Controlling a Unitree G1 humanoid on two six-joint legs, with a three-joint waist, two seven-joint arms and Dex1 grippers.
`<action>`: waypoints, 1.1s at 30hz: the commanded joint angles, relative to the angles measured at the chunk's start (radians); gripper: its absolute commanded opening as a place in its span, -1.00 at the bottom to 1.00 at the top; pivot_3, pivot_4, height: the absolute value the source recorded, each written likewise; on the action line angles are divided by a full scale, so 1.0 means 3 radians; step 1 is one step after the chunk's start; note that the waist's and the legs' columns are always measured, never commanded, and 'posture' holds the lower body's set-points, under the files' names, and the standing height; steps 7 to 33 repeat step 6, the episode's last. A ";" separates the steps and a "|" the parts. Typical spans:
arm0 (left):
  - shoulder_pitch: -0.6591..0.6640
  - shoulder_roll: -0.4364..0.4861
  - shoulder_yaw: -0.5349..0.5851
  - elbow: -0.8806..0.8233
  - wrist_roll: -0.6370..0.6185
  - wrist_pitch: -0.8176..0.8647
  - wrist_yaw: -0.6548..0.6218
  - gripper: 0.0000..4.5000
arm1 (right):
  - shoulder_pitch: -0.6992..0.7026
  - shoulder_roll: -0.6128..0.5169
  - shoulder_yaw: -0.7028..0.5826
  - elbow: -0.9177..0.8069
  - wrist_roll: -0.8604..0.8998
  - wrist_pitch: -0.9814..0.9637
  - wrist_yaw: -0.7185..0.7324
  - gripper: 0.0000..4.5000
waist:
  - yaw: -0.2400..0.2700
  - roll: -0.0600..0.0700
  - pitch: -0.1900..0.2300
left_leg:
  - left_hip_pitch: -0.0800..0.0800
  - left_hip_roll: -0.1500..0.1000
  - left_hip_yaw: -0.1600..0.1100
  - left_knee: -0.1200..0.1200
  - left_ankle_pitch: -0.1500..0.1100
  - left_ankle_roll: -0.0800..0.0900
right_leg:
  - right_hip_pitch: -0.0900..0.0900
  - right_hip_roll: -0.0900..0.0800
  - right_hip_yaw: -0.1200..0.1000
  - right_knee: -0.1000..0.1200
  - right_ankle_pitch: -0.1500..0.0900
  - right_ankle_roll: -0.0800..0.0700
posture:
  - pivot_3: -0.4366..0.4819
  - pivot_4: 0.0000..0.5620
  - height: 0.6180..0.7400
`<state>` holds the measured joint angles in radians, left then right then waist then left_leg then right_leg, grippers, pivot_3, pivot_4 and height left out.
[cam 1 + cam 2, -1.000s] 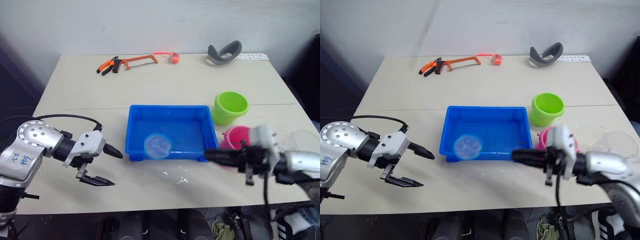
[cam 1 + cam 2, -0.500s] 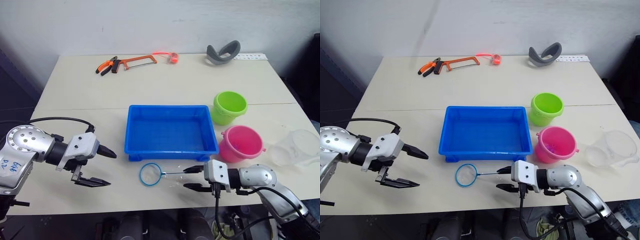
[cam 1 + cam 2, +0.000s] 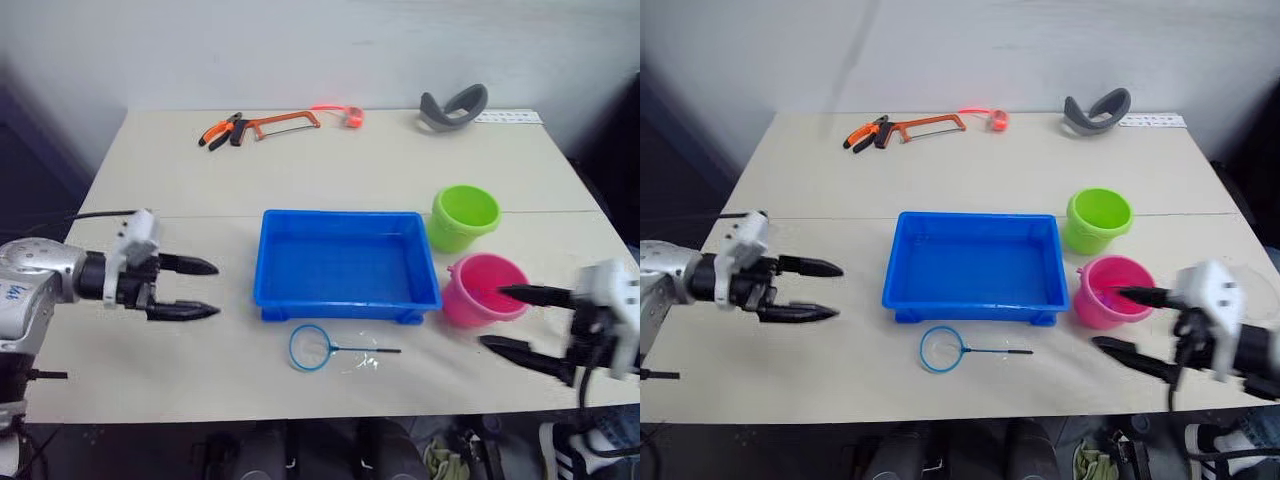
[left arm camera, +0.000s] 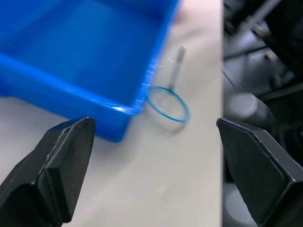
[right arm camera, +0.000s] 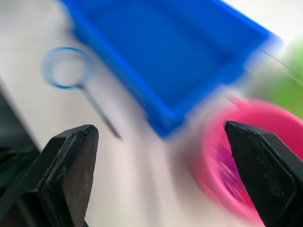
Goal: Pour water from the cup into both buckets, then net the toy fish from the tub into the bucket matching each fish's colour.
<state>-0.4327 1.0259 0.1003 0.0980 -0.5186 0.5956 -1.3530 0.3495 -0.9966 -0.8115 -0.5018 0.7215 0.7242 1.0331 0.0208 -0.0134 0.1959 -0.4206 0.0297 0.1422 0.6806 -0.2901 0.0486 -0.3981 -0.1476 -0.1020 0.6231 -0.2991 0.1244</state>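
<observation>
The net (image 3: pixel 312 347) lies loose on the table (image 3: pixel 180 180) by the tub (image 3: pixel 345 264); both grippers, left (image 3: pixel 198 289) and right (image 3: pixel 515 320), gape wide, empty; bucket contents blurred.

Both grippers, left (image 3: pixel 197 289) and right (image 3: pixel 520 320), hang empty with fingers spread wide apart.

Even, soft light falls from above; shadows under my arms are faint. My right gripper (image 3: pixel 520 320) smears with motion blur. Beyond my right jaws the round bright pink plastic bucket (image 5: pixel 241 161) and shallow bright blue plastic tub (image 5: pixel 165 56) blur badly. Between my left jaws the tub's rim glints.
</observation>
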 commanded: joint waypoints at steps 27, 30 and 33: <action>-0.0445 -0.0200 -0.0101 0.0748 0.0279 -0.0397 -0.0047 1.00 | 0.0239 0.0083 -0.0625 0.0604 -0.0431 -0.0113 -0.0072 0.99 | 0.0002 0.0000 0.0000 | -0.0001 0.0001 0.0002 -0.0005 -0.0001 -0.0002 | -0.0003 0.0001 0.0000 -0.0003 0.0000 -0.0001 | -0.05 -0.47 1.00; -0.0445 -0.0200 -0.0101 0.0748 0.0279 -0.0397 -0.0047 1.00 | 0.0239 0.0083 -0.0625 0.0604 -0.0431 -0.0113 -0.0072 0.99 | 0.0002 0.0000 0.0000 | -0.0001 0.0001 0.0002 -0.0005 -0.0001 -0.0002 | -0.0003 0.0001 0.0000 -0.0003 0.0000 -0.0001 | -0.05 -0.47 1.00; -0.0445 -0.0200 -0.0101 0.0748 0.0279 -0.0397 -0.0047 1.00 | 0.0239 0.0083 -0.0625 0.0604 -0.0431 -0.0113 -0.0072 0.99 | 0.0002 0.0000 0.0000 | -0.0001 0.0001 0.0002 -0.0005 -0.0001 -0.0002 | -0.0003 0.0001 0.0000 -0.0003 0.0000 -0.0001 | -0.05 -0.47 1.00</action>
